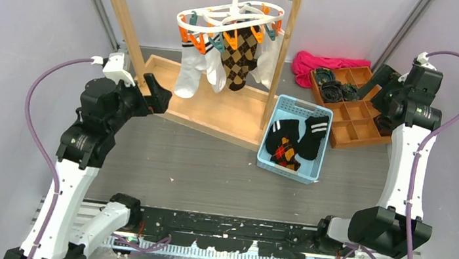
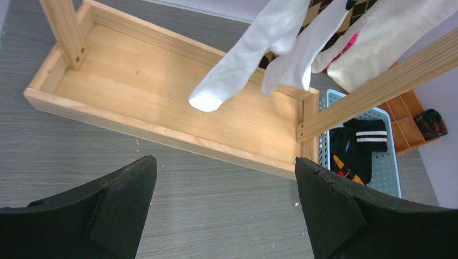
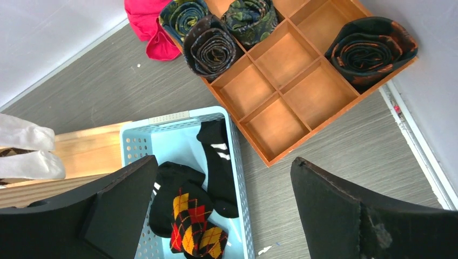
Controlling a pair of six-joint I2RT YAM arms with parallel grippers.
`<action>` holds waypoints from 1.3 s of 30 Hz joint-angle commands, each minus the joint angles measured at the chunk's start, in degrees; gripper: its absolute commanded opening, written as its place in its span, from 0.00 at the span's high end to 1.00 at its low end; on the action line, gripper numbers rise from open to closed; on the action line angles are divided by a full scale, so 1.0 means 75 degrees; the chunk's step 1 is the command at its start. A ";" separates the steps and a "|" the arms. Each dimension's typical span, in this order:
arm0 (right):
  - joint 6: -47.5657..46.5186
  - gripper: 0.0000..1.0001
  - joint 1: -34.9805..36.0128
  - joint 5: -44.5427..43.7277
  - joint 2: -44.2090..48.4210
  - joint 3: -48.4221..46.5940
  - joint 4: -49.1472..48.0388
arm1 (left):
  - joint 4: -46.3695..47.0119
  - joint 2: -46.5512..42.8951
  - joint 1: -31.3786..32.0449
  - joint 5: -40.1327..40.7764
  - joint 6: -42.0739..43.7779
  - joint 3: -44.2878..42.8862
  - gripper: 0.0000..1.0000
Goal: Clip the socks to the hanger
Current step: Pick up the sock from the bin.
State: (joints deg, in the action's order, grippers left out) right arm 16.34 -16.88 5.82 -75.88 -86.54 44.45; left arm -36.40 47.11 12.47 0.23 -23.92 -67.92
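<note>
Two black socks with white cuff stripes lie in a light blue basket: one on its right side, one on its left. They also show in the right wrist view, one lying lengthwise and one beside it. The white hanger with orange and teal clips hangs from the rack's top bar and holds white socks and an argyle sock. My left gripper is open and empty above the table, in front of the rack base. My right gripper is open and empty, high over the wooden organizer.
An argyle sock lies on the black socks in the basket. The tall wooden rack stands on a tray base, and its post stands beside the basket. A wooden compartment organizer with rolled ties and a pink cloth lie at the far right.
</note>
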 commanded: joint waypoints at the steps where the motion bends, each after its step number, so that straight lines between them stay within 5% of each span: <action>1: -0.0064 0.00 0.0049 -0.0418 0.0195 -0.0455 0.0070 | -0.0089 0.0210 0.0064 -0.0492 -0.0292 -0.0261 0.00; 9: -0.0444 0.00 0.0064 0.0511 0.0318 -0.0307 -0.0289 | 0.0400 0.0265 0.0078 -0.1310 -0.0865 0.0218 0.00; 20: -0.4150 0.00 0.0508 0.5971 0.0681 0.0982 -0.0028 | 0.2560 0.0332 0.0084 -0.2257 -0.2156 0.2571 0.00; 25: -0.4387 0.00 0.0585 0.6167 -0.0053 0.1011 0.0324 | 0.4209 0.0288 0.0084 -0.2058 -0.2555 0.3912 0.00; 31: -0.4590 0.01 0.1674 0.4660 -0.0859 0.0587 0.1186 | 0.4991 0.0547 0.0084 -0.2095 -0.2984 0.4394 0.00; 39: -0.2463 0.35 0.2218 0.3299 -0.1433 0.1221 0.0008 | 0.5749 0.1104 0.0084 -0.2383 -0.3286 0.4353 0.04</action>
State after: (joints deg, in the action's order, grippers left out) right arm -10.52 -2.22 38.13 -85.71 -78.98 49.89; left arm -0.75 53.82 12.91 -15.62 -46.65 -34.79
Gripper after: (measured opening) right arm 0.718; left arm 0.975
